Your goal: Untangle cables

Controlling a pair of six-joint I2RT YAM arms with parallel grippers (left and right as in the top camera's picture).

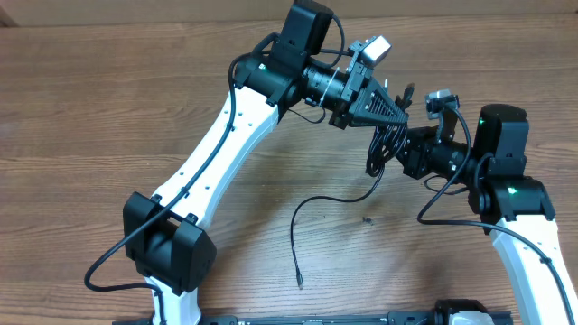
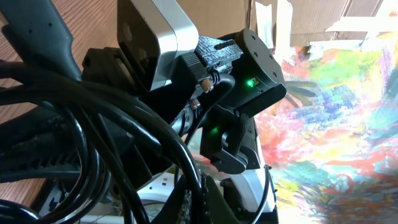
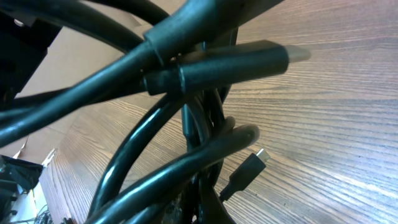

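Observation:
The cables (image 1: 383, 144) hang as a black tangled bundle between the two grippers, above the wooden table. My left gripper (image 1: 404, 115) is shut on the top of the bundle. My right gripper (image 1: 403, 150) is shut on it from the right, just below. One strand (image 1: 312, 203) trails down to the table and ends in a small plug (image 1: 299, 282). In the left wrist view, cables (image 2: 93, 143) loop across the frame and pass between my left gripper (image 2: 186, 205). In the right wrist view, thick-looking cables (image 3: 186, 81) fill the frame over my right gripper (image 3: 205, 211). A plug (image 3: 249, 168) dangles there.
The wooden table (image 1: 108, 108) spreads all around. A tiny dark speck (image 1: 366, 218) lies near the trailing strand. The right arm's wrist (image 2: 249, 81) with green lights sits close in front of the left wrist camera. A colourful painted surface (image 2: 348, 124) shows behind it.

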